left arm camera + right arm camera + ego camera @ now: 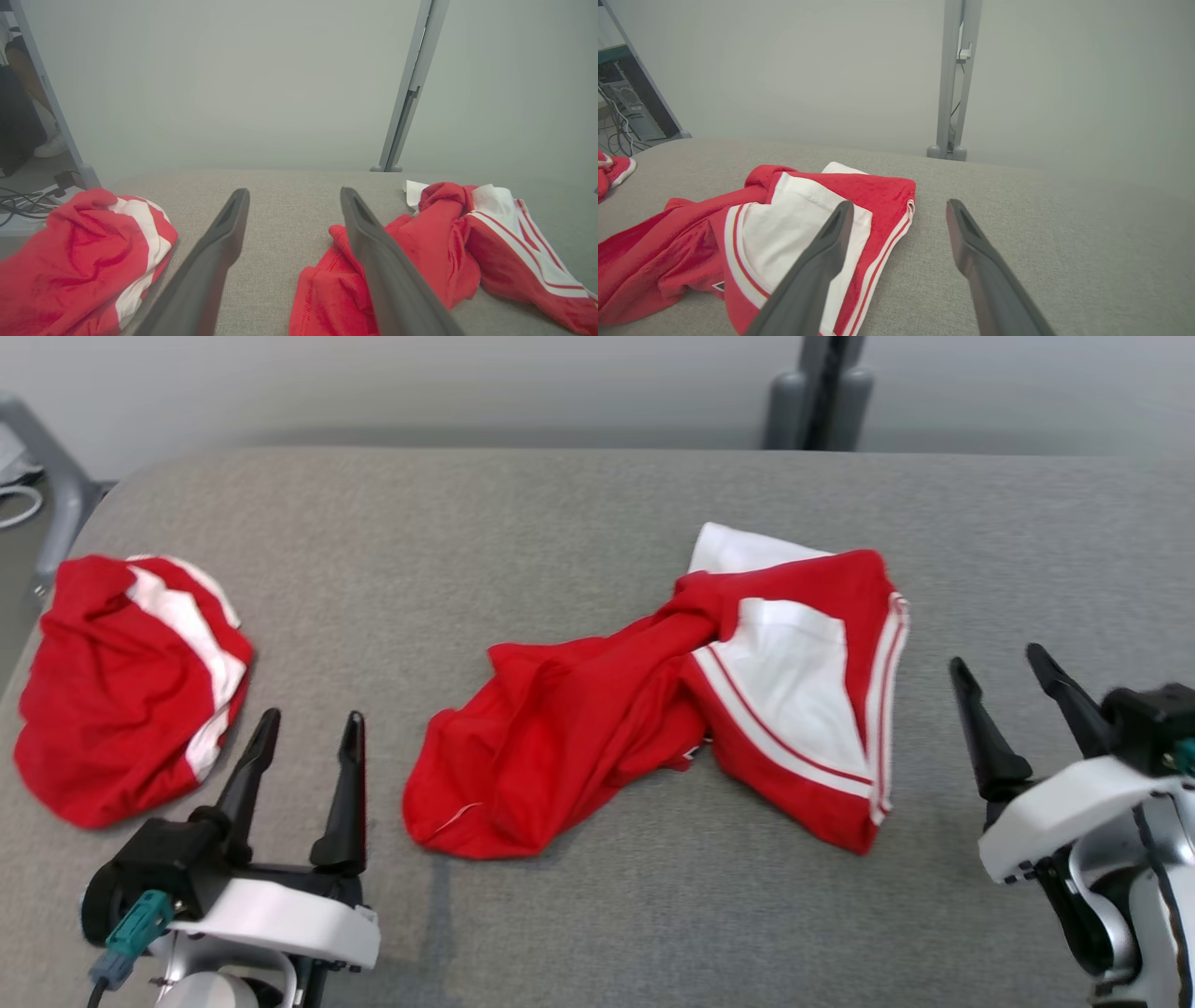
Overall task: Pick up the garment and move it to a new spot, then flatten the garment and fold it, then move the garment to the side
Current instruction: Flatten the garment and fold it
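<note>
Two open grippers low over a grey table, a crumpled red and white garment between them.

Nearest the robot, the left gripper [313, 716] and the right gripper [996, 656] sit at either side, fingers pointing away, both with jaws spread wide and nothing between them. The garment [653, 700] lies rumpled in the middle of the table [560, 504], its red end just beside the left gripper's fingers, its white panel with red stripes turned toward the right gripper, touching neither. A second red and white garment [121, 681] lies bundled near the table's left edge, well apart from the first. Beyond the far edge, a grey post [822, 392] stands against a pale wall.
</note>
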Motion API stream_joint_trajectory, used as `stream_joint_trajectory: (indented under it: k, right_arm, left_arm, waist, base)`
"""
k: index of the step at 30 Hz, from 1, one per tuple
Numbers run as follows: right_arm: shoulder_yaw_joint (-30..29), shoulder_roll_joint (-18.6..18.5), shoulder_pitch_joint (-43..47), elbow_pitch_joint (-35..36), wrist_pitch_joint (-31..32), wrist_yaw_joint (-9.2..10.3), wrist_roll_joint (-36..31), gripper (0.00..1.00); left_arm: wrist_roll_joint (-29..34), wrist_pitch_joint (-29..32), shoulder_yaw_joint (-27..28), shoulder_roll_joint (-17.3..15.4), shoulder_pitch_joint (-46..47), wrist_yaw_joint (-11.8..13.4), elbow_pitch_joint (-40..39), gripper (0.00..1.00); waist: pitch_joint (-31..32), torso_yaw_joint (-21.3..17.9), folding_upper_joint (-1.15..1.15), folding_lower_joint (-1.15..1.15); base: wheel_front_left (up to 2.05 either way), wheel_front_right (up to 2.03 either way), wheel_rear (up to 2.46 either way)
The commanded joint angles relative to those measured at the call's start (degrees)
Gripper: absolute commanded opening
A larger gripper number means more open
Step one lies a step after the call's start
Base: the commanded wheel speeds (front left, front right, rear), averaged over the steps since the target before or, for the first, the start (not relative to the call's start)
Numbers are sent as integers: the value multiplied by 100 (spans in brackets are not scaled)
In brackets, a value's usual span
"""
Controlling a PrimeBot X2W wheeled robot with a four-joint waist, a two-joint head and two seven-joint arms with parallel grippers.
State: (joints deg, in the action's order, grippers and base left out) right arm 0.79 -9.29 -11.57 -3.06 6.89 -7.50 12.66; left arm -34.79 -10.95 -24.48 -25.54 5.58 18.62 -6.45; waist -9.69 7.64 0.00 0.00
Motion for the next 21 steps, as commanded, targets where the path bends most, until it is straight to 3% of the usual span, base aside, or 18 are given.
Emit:
stream_joint_trajectory:
  k: [1,10,18,19,20,21]
  right_arm:
    - [221,-182,-281,-172,73,2,85,100]
    - [1058,-635,-1270,-937,233,3,426,100]
    - [1828,-982,-1830,-1584,703,3,816,100]
    - [1887,-1022,-1860,-1592,769,3,876,66]
    - [1938,-1054,-1877,-1592,800,3,940,22]
    - [1978,-1058,-1877,-1576,832,3,1003,0]
  left_arm:
    - [40,-45,-51,69,185,-78,58,100]
    - [86,-174,-275,374,612,-337,371,100]
    - [124,-282,-343,546,849,-497,627,100]
    - [122,-292,-334,561,864,-513,644,100]
    - [125,-308,-324,565,879,-525,658,100]
    - [129,-314,-311,565,892,-529,676,100]
  waist:
    - [-308,378,0,0]
    - [-712,845,0,0]
    - [-813,969,0,0]
    - [-815,962,0,0]
    - [-819,952,0,0]
    - [-823,938,0,0]
  base:
    - [0,0,0]
    - [0,0,0]
    - [0,0,0]
    - [0,0,0]
    - [0,0,0]
    - [0,0,0]
